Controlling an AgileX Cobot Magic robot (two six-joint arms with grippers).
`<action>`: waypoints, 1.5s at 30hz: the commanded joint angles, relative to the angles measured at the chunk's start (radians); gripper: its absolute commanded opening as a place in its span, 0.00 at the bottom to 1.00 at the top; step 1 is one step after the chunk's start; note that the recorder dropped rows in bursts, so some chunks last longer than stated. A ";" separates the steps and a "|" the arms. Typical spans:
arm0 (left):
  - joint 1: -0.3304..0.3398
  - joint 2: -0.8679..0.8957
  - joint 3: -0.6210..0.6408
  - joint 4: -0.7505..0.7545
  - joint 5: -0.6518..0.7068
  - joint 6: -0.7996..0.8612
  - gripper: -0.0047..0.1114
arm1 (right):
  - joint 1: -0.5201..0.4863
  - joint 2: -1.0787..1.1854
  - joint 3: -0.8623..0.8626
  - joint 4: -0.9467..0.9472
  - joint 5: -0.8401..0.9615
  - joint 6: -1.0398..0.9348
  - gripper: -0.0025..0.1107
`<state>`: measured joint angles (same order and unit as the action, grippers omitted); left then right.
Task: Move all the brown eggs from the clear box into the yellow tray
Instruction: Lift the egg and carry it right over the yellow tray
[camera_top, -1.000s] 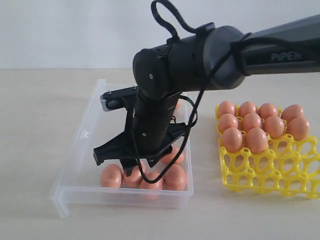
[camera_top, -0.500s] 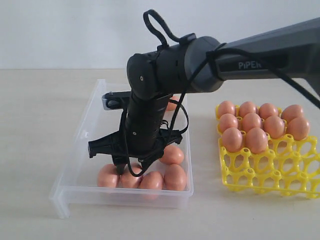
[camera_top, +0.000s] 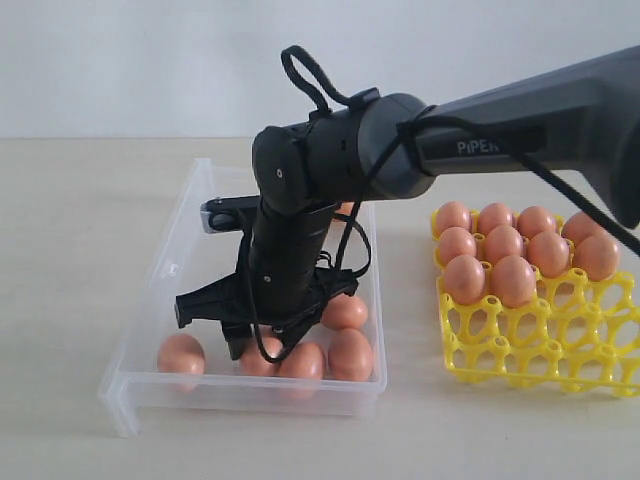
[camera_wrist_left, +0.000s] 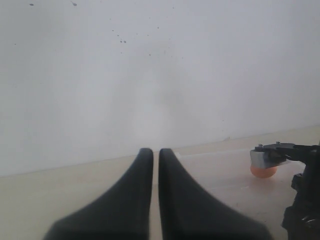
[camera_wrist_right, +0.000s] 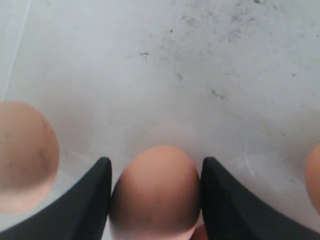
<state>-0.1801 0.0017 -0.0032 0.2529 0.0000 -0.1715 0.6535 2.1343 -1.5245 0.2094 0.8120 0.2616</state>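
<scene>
Between R claw (camera_wrist_right: 156, 200) fingers, brown egg (camera_wrist_right: 155, 192); ext. view: hidden.

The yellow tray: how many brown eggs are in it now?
10 in the yellow tray: four in the back row, four in the middle row, two in front. None seems hidden.

the clear box (camera_top: 170, 270) lies left of the yellow tray (camera_top: 540, 345), the two apart on the table (camera_top: 60, 250). in the box, several brown eggs (camera_top: 350, 353) cluster at the near wall and one (camera_top: 181, 354) lies alone in the near left corner. ten eggs (camera_top: 513, 281) fill the tray's far cups. the right gripper (camera_wrist_right: 156, 190) is down inside the box, one egg (camera_wrist_right: 156, 192) between its fingers.
</scene>
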 joint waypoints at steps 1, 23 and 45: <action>-0.007 -0.002 0.003 -0.002 0.000 0.001 0.07 | -0.004 0.001 -0.004 -0.023 -0.093 -0.152 0.02; -0.004 -0.002 0.003 -0.002 0.000 0.001 0.07 | -0.006 -0.259 0.695 -0.196 -1.792 -0.592 0.02; -0.004 -0.002 0.003 -0.002 0.000 0.001 0.07 | -0.463 -0.702 1.378 -0.209 -2.033 -0.192 0.02</action>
<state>-0.1801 0.0017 -0.0032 0.2529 0.0000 -0.1715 0.2645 1.4826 -0.2069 0.0511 -1.2084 0.0430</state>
